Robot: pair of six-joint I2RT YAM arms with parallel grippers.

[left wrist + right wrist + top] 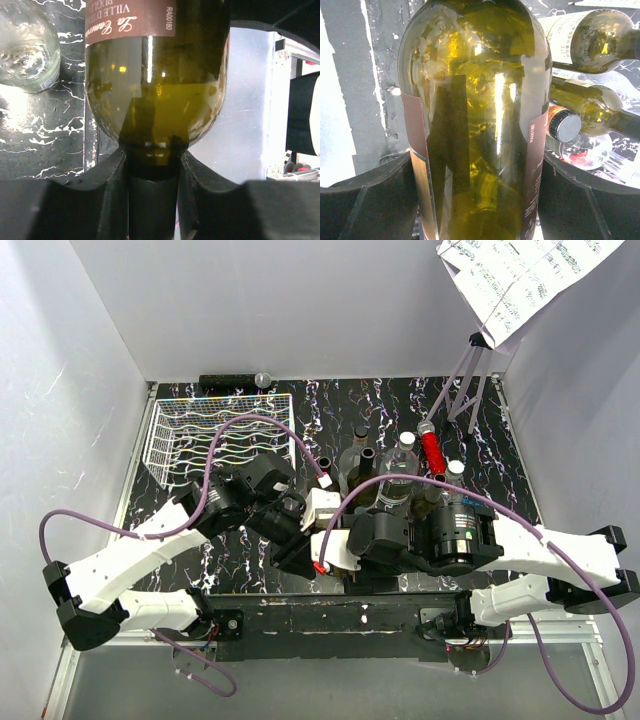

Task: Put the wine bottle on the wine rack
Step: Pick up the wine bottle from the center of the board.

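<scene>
An olive-green wine bottle [155, 75] with a brown label is held between both arms near the front middle of the table. My left gripper [152, 195] is shut on its dark neck, just below the shoulder. My right gripper [476, 200] has a finger on each side of the bottle's wide body [475, 110], pressed against the label edges. In the top view the two grippers meet at the front centre and mostly hide the bottle. The white wire wine rack [215, 440] sits at the back left, with nothing in its cradles.
A cluster of other bottles [385, 475] stands at mid-table right of centre, with a red microphone [432, 447] behind them. A clear bottle [25, 55] stands close to the left gripper. A stand with a paper sheet [520, 280] rises at the back right.
</scene>
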